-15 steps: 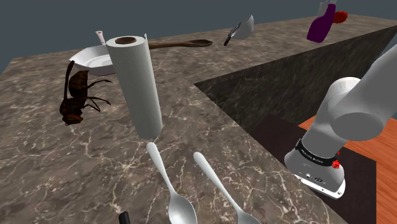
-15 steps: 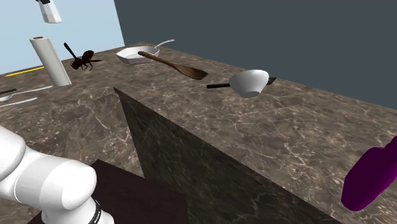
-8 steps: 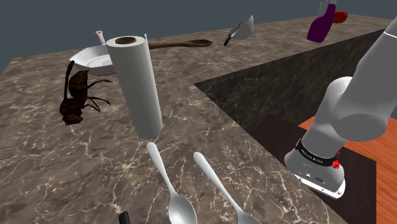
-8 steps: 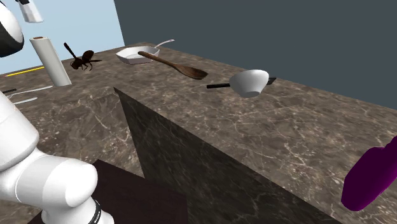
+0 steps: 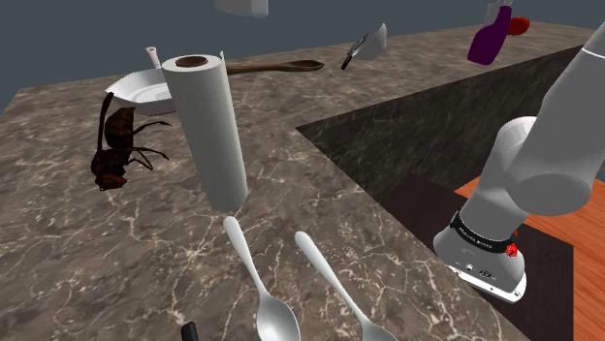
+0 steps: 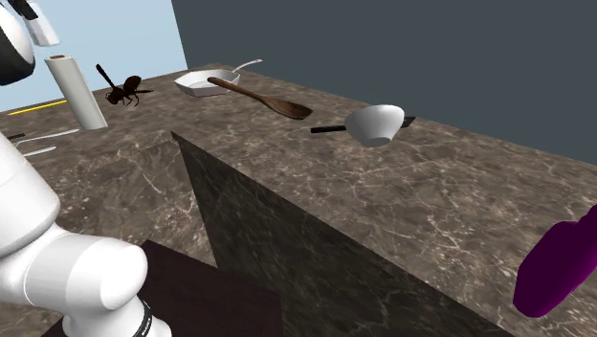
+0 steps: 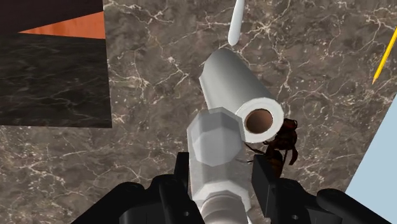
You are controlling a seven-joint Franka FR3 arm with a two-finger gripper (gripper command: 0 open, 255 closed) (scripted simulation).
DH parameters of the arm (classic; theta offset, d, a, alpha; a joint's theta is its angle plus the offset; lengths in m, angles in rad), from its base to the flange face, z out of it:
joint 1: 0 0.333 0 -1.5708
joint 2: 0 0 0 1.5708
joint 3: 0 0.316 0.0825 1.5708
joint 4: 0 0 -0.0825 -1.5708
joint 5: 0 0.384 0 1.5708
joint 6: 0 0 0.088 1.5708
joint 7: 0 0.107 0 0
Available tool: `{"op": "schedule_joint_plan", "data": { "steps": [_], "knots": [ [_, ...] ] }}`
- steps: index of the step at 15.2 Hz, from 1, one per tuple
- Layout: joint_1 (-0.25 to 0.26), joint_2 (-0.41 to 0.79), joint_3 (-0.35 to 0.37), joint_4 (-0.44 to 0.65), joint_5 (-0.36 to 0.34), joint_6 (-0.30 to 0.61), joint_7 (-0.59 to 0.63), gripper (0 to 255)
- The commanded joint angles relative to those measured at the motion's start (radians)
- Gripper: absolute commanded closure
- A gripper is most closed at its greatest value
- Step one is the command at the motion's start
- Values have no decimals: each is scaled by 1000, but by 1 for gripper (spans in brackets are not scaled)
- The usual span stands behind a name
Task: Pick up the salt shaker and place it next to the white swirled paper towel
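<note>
Evidently the claw (image 7: 222, 177) clasps a salt shaker (image 7: 215, 141) overlapping the paper towel (image 7: 230, 79).

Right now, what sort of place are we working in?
Likely a kitchen: a marble-patterned countertop carries a paper towel roll, two spoons and a wooden spoon, and the tool holds a salt shaker.

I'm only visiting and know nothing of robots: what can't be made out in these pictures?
Shoulder view: the salt shaker is cut off by the top edge.
Shoulder view: a black object is cut off by the bottom edge; unidentifiable.
Wrist view: the brown insect is mostly hidden behind the paper towel roll and one of the fingers.
Second exterior view: the purple bottle is cut off by the right edge.
</note>
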Motion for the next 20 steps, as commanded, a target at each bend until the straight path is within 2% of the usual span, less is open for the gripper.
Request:
{"op": "schedule_joint_plan", "data": {
  "steps": [1,9,20],
  "knots": [
    [-11,-40,-20,-72,32,45,-14,255],
    [-17,-148,-71,-296,104,185,-44,255],
    [-4,-240,-102,-536,153,347,-61,255]
  ]
}}
